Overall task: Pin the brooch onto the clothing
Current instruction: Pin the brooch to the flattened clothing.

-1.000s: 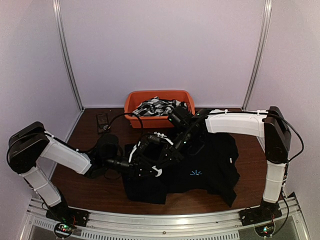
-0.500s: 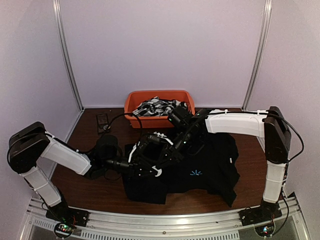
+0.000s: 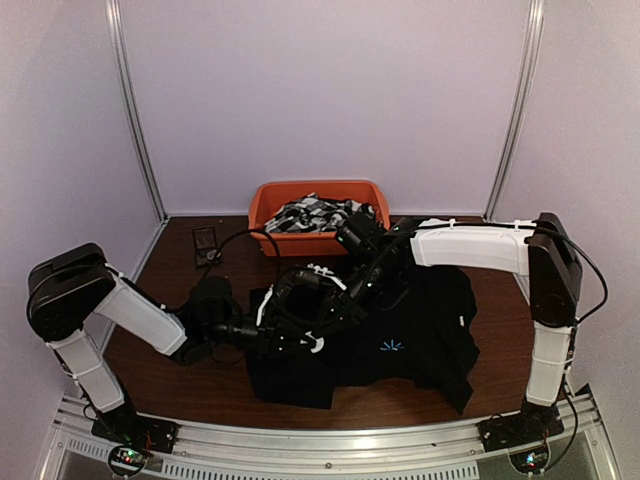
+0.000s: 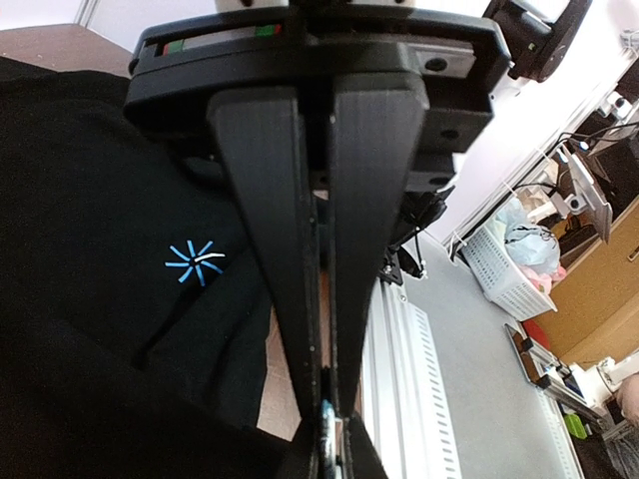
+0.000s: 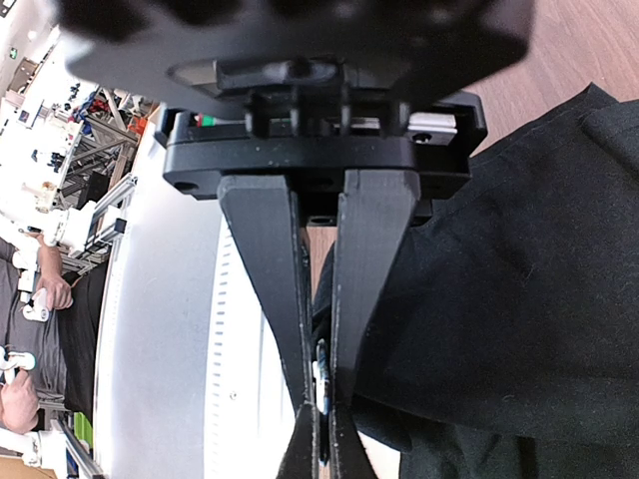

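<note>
A large black shirt (image 3: 420, 320) lies spread on the brown table (image 3: 150, 365), just in front of the orange bin (image 3: 262, 205), which stands at the back wall. The bin holds black-and-white patterned fabrics (image 3: 315, 213). The light-blue starburst mark (image 3: 392, 347) of the shirt is farther from the bin, on the side toward the arm bases. A tiny white tag (image 3: 457, 320) sits to the right of the mark, also well away from the bin.

Both arms reach in over the part of the shirt to the left of the mark, and their grippers meet there, very close to each other.

The left gripper (image 4: 324, 399) has its two fingers almost together, with only a thin slit between them. At the tips a small pale piece (image 4: 326, 429) with a bit of blue is nipped, and black cloth lies right under it.

The right gripper (image 5: 318, 439) is fully closed. Its fingers touch at the tips, and a small pale piece sits between them a little above the tips. The fold of the shirt is just beside these fingers.

The piece is too small for me to say surely that it is the brooch, or that both grippers have the same one.
</note>
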`<state>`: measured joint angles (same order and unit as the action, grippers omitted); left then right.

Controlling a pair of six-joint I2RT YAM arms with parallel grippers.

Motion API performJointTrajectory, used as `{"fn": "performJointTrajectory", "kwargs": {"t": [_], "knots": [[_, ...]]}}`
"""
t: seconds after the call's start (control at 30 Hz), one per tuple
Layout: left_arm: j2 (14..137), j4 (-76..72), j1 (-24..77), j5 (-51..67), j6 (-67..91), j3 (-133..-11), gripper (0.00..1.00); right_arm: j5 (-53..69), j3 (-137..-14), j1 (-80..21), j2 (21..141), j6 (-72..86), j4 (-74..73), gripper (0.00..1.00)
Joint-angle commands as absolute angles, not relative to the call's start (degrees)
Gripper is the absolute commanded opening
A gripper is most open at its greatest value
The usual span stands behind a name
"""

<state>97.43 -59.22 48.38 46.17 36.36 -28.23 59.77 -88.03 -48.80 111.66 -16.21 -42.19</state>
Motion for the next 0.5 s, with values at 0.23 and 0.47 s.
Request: {"fn": "performJointTrajectory", "kwargs": {"t": [0.23, 0.47], "knots": [[96.2, -56.6, 48.5, 41.7, 34.3, -29.1, 0.0, 59.6, -89.2, -49.1, 111.7, -16.4, -42.4, 0.0], [91.7, -43.0, 49.5, 35.1, 28.2, -31.0, 0.0, 59.3, -89.3, -49.1, 111.8, -16.3, -42.2, 0.0]]}}
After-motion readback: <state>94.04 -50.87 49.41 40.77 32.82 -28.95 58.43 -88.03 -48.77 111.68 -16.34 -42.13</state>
